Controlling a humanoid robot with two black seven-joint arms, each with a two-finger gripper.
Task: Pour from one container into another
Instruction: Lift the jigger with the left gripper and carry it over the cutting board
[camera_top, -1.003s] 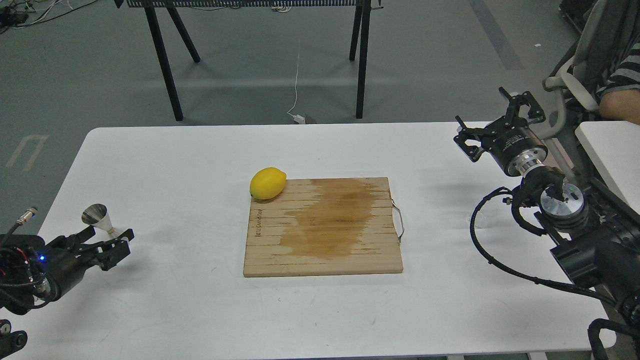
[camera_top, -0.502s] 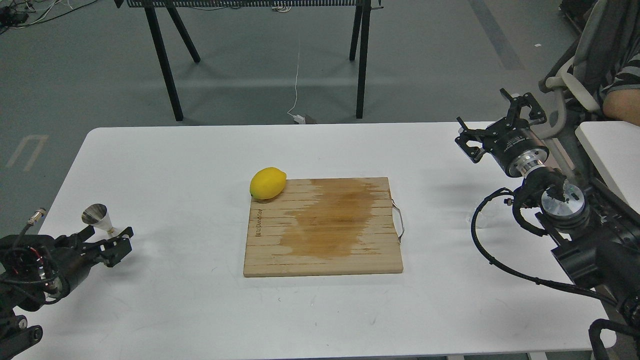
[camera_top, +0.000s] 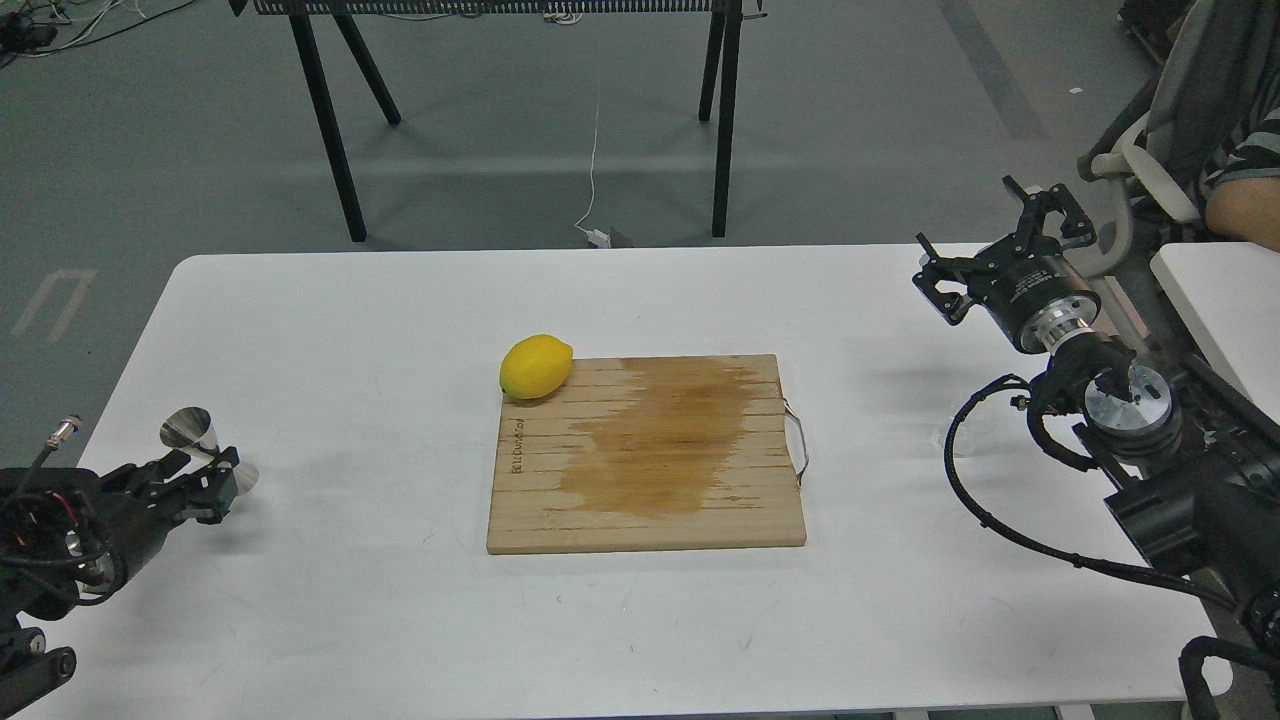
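The steel jigger (camera_top: 190, 430) stands near the table's left edge, and its lower cone shows just right of my left gripper's tips. My left gripper (camera_top: 222, 478) lies low on the table at the jigger's waist with its fingers closed. I cannot tell whether they touch the jigger. A faint, clear glass cup (camera_top: 962, 428) stands on the table's right side, next to a black cable loop. My right gripper (camera_top: 1000, 240) hangs above the far right edge, open and empty, well behind the cup.
A wooden cutting board (camera_top: 646, 455) with a dark wet stain and a metal handle lies at the centre. A yellow lemon (camera_top: 536, 366) rests at its far left corner. A seated person and a chair are off the right edge.
My left arm has drawn back to the left, so the jigger's lower cone now shows beside the fingertips. The right gripper has hardly moved.
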